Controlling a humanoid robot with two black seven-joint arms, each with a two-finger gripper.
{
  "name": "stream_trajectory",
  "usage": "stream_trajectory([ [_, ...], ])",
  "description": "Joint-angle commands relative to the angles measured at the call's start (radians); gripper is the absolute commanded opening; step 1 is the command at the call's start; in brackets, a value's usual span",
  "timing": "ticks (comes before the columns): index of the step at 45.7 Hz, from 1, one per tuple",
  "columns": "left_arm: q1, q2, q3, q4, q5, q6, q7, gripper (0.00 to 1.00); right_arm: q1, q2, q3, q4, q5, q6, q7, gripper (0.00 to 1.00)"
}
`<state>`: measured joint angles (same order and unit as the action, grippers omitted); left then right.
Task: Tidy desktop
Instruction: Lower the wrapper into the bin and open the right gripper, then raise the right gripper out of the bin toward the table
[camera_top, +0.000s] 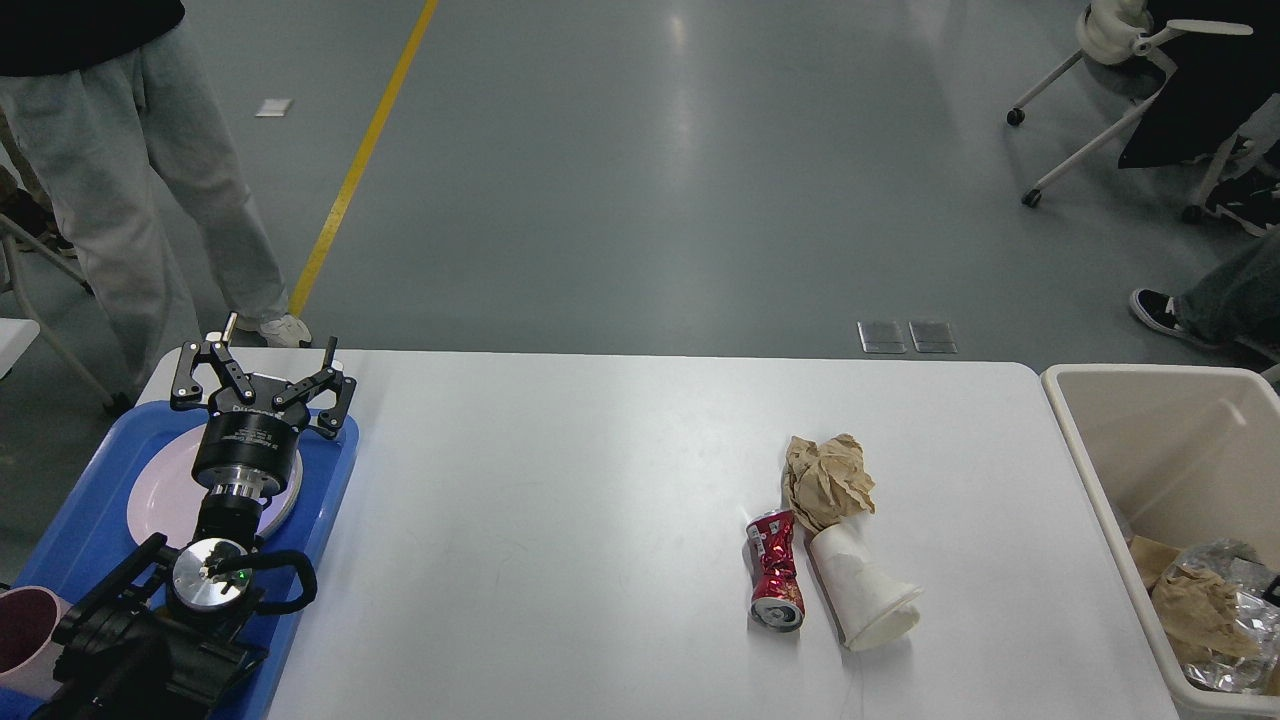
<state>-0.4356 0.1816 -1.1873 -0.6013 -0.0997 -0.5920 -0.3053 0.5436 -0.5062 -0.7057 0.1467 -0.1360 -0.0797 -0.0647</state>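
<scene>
Left claw (262, 378) hangs w/ fingers spread and nothing in them, over the pink plate (165, 490) on the blue tray (95, 470) at the left end of the desktop (560, 540); right claw isn't in view, so can't tell its state. Desktop fills the lower frame, w/ the beige bin (1090, 470) at its right edge already holding some rubbish. Best bet, imo: clear the litter right of center biggest first — white paper cup (868, 595) lying on its side, touching the crumpled brown paper (826, 480), then the crushed red can (776, 575) just beside it — gripping each mid-body so neighbours don't roll.
</scene>
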Motion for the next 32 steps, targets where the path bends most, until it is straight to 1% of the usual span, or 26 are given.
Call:
stream_trajectory([
  [1, 0.000, -0.001, 0.000, 0.000, 0.000, -0.002, 0.000, 0.96, 0.102, -0.061, -0.018, 0.117, -0.020, 0.034, -0.006, 1.00],
  [4, 0.000, -0.001, 0.000, 0.000, 0.000, 0.000, 0.000, 0.96, 0.235, -0.107, -0.064, 0.241, -0.080, 0.081, -0.021, 1.00],
  [7, 0.000, -0.001, 0.000, 0.000, 0.000, 0.000, 0.000, 0.96, 0.358, -0.143, -0.132, 0.373, -0.143, 0.119, -0.055, 1.00],
  [9, 0.000, -0.001, 0.000, 0.000, 0.000, -0.002, 0.000, 0.96, 0.444, -0.161, -0.190, 0.479, -0.174, 0.135, -0.067, 1.00],
  [14, 0.000, -0.001, 0.000, 0.000, 0.000, 0.000, 0.000, 0.96, 0.683, -0.180, -0.358, 0.715, -0.186, 0.155, -0.073, 1.00],
  [17, 0.000, -0.001, 0.000, 0.000, 0.000, -0.002, 0.000, 0.96, 0.843, -0.175, -0.466, 0.847, -0.185, 0.199, -0.073, 1.00],
  [20, 0.000, -0.001, 0.000, 0.000, 0.000, -0.002, 0.000, 0.96, 0.998, -0.172, -0.523, 0.960, -0.182, 0.274, -0.073, 1.00],
  [22, 0.000, -0.001, 0.000, 0.000, 0.000, -0.002, 0.000, 0.96, 1.080, -0.155, -0.546, 0.999, -0.183, 0.337, -0.073, 1.00],
  [24, 0.000, 0.001, 0.000, 0.000, 0.000, -0.002, 0.000, 0.96, 1.154, -0.126, -0.560, 1.019, -0.183, 0.418, -0.073, 1.00],
  [28, 0.000, -0.001, 0.000, 0.000, 0.000, 0.000, 0.000, 0.96, 1.259, -0.081, -0.586, 1.044, -0.183, 0.619, -0.073, 1.00],
  [32, 0.000, 0.001, 0.000, 0.000, 0.000, -0.002, 0.000, 0.96, 1.366, -0.003, -0.590, 1.067, -0.182, 0.770, -0.075, 1.00],
])
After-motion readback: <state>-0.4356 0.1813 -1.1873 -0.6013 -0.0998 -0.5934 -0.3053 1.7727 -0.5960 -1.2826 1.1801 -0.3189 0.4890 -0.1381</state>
